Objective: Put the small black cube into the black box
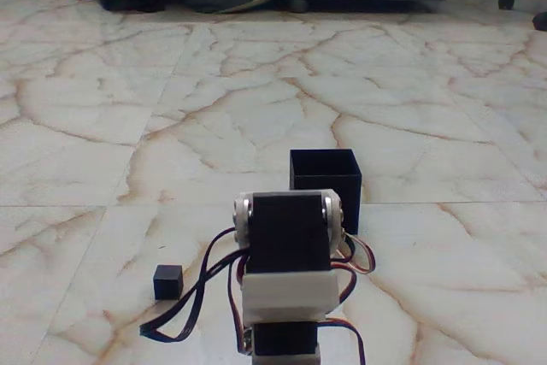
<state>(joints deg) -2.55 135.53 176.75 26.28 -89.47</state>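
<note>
Nearest the camera in the fixed view, the arm (286, 284) rises from the bottom edge of the marble floor (102, 126), its servo block and white bracket facing the lens; the fingers are hidden behind it, so I cannot tell whether they are spread or pressed together. The small black cube (167, 281) sits on the floor left of the arm, close to the loose cables (192, 301). Farther back, right of centre, stands the black box (325, 181), partly masked by the arm. Risks: the cables could drag and nudge the cube during the reach; a light, tiny cube may slip or tip from an off-centre pinch; a release short of the box's near wall would miss.
</note>
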